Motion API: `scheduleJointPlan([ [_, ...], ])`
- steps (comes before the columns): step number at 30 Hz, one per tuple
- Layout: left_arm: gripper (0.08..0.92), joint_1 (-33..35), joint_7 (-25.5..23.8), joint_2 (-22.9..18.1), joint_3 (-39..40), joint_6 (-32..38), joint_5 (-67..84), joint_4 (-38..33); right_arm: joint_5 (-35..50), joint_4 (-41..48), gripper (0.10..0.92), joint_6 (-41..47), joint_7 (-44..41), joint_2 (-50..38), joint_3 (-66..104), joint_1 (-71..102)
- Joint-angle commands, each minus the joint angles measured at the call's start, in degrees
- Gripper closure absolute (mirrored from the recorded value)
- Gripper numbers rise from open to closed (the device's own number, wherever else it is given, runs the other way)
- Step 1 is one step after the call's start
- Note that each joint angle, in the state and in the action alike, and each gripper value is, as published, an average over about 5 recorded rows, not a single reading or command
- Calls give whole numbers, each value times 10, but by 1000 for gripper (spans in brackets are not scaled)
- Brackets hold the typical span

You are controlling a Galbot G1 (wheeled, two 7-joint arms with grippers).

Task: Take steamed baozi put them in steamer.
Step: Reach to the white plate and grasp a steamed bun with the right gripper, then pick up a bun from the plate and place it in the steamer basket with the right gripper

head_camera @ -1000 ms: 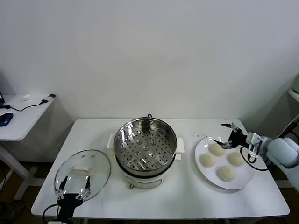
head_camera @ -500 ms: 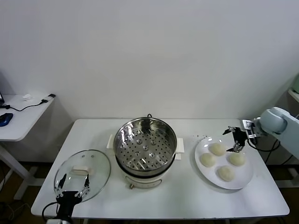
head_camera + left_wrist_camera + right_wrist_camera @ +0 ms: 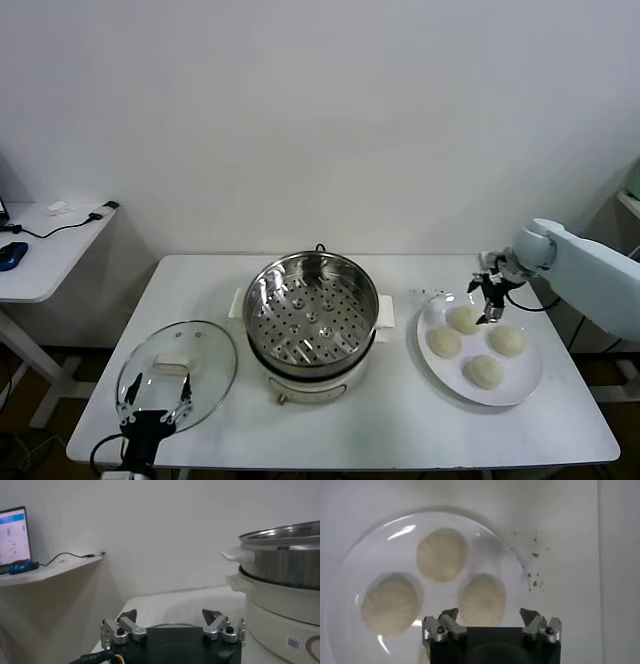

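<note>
Right gripper (image 3: 488, 297) swung inward above the plate (image 3: 520, 390), fingers spread over four baozi (image 3: 464, 319), steamer (image 3: 311, 308) empty, left gripper (image 3: 155, 405) parked open by lid (image 3: 176, 373)

right arm (image 3: 585, 268): pale blue-white shell | fingers (image 3: 445, 623): silver, black-screwed | cable: probably black

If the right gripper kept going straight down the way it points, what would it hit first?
Most likely the small round cream-white bun nearest the wall on the flat white plate. The open right gripper points down with that bun between its fingers; the height above it is unclear.
</note>
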State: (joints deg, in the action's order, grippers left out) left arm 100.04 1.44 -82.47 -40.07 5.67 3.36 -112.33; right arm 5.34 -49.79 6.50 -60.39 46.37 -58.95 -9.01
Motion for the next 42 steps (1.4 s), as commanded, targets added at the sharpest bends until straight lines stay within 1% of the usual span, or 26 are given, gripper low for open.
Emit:
scheduleJointPlan([
  [1, 177, 0, -1, -2, 0, -1, -3, 1, -15, 52, 203, 10, -3, 40, 16, 29],
  [9, 177, 1, -1, -6, 2, -1, -7, 3, -62, 77, 203, 8, 3, 48, 45, 48],
  [15, 177, 0, 0, -9, 4, -2, -11, 4, -71, 95, 210, 4, 7, 56, 57, 50],
  [18, 177, 0, 2, -10, 4, -1, -13, 5, -71, 95, 243, 3, 4, 57, 59, 53],
  [24, 177, 3, 4, -11, 4, -1, -16, 4, -67, 73, 344, -2, 3, 49, 65, 51],
  [27, 177, 5, 4, -12, 4, -1, -18, 2, -53, 37, 361, -6, 1, 33, 61, 27],
  [30, 177, 7, 5, -13, 5, 0, -22, 1, -15, -14, 363, -10, -5, 9, 33, -27],
  [35, 177, 10, 5, -14, 11, 3, -29, -3, 26, -130, 364, -52, -27, -22, -59, -187],
  [38, 177, 12, 5, -15, 16, 4, -32, -8, 51, -205, 364, -97, -40, -11, -117, -300],
  [42, 177, 14, 5, -14, 23, 4, -36, -13, 88, -301, 364, -155, -60, 36, -172, -408],
])
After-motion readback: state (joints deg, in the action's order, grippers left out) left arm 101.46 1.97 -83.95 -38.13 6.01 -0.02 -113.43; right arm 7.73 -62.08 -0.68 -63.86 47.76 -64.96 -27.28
